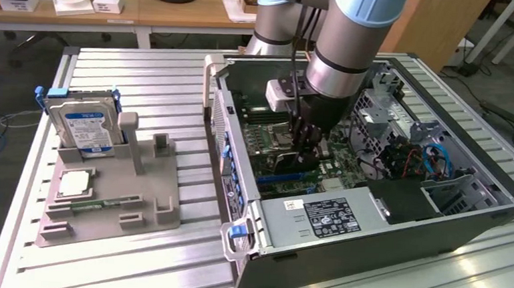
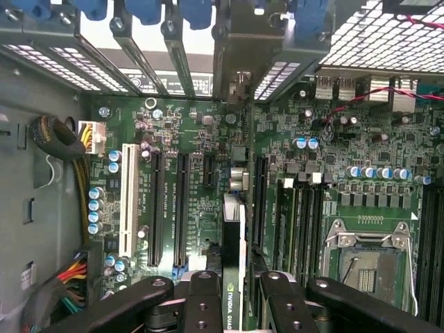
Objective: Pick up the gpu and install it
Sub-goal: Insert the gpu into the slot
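Inside the open computer case (image 1: 467, 217), my gripper (image 1: 305, 141) reaches down over the motherboard (image 1: 271, 135). It is shut on the gpu (image 2: 234, 236), which the wrist view shows edge-on as a thin green card with a black label strip. The black fingers (image 2: 201, 305) clamp the card from both sides. The card's metal end bracket (image 2: 239, 48) faces the case's rear slot openings. The card's lower edge runs along the board between two long black expansion slots (image 2: 182, 208). In the exterior view the gpu (image 1: 297, 161) is a dark shape below the fingers, low over the board.
A grey fixture tray (image 1: 146, 204) beside the case holds a silver hard drive (image 1: 84, 123) upright, a CPU chip (image 1: 74, 183) and a narrow memory strip (image 1: 101, 206). The power supply (image 1: 324, 215) and a cable bundle (image 1: 430, 161) crowd the case. An empty CPU socket (image 2: 368, 260) lies near the card.
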Robot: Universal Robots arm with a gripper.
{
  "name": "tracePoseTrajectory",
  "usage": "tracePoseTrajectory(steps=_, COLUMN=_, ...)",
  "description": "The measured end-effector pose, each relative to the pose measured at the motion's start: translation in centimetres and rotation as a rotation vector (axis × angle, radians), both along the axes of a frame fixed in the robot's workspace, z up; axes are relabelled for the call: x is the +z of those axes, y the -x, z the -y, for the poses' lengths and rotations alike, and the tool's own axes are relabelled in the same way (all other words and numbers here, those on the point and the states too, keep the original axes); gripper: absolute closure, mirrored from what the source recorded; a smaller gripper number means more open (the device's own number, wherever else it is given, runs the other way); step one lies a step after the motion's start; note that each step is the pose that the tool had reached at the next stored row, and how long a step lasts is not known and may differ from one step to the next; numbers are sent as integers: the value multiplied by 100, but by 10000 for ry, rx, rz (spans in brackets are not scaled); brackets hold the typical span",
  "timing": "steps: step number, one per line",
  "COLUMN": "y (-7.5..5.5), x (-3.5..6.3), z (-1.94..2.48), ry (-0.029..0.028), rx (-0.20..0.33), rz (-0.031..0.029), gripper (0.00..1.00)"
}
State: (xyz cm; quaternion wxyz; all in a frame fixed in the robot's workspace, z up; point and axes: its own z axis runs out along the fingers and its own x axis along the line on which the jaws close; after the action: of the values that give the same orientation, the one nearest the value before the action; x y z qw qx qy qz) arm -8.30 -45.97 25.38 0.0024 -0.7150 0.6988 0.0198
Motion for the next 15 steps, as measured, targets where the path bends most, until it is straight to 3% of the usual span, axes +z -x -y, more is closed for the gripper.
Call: tracePoseTrajectory(steps=15, y=6, x=-35, z=1, ry=-3, rx=1, rz=-3, gripper=74)
